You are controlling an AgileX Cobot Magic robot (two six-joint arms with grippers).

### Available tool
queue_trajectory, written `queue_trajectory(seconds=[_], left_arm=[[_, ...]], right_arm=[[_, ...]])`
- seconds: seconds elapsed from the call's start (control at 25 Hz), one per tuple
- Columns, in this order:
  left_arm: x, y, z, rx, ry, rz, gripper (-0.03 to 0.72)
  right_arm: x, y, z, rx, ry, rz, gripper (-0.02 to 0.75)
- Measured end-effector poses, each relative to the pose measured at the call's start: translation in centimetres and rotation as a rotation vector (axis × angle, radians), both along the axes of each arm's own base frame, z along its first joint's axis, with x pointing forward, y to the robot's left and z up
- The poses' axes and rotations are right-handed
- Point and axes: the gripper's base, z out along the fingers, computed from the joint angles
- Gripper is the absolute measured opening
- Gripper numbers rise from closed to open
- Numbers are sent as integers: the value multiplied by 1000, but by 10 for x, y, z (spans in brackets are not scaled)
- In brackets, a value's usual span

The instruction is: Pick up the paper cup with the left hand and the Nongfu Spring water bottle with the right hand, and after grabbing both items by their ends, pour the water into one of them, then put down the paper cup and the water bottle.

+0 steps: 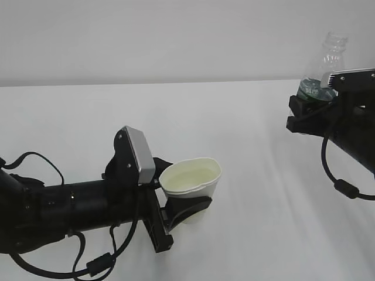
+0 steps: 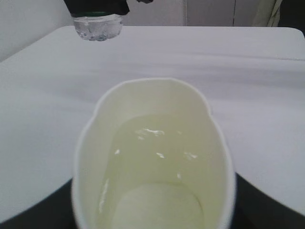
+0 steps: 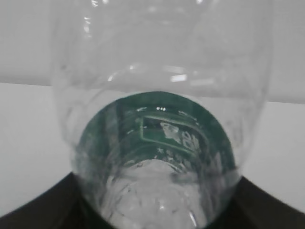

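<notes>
My left gripper (image 1: pixel 186 212) grips the paper cup (image 1: pixel 191 182) low on its wall, above the worktop (image 1: pixel 246 152). It holds water (image 2: pixel 157 162); thin walls, so I'd squeeze lightly. My right gripper (image 1: pixel 312 105) clamps the bottle (image 1: pixel 326 69) near its base; light, slick plastic.

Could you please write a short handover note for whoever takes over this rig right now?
Left gripper: shut on the paper cup, held upright above the table, rim squeezed to an oval.
Right gripper: shut on the water bottle, held upright and raised at the right, apart from the cup.
Water: in the cup. The bottle looks empty in the right wrist view.
Done: both picked up, and the pour seems finished.
Left: set the cup and the bottle down and release. Lower the cup gently, since it holds liquid.
</notes>
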Motion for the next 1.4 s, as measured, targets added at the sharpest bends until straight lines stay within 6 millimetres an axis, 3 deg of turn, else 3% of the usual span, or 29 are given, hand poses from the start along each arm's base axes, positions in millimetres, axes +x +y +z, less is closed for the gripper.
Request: queue_trajectory(seconds=[1.4], left_arm=[[22, 12, 5, -77, 2, 291, 412]], right_arm=[[-1, 2, -3, -16, 27, 24, 437]])
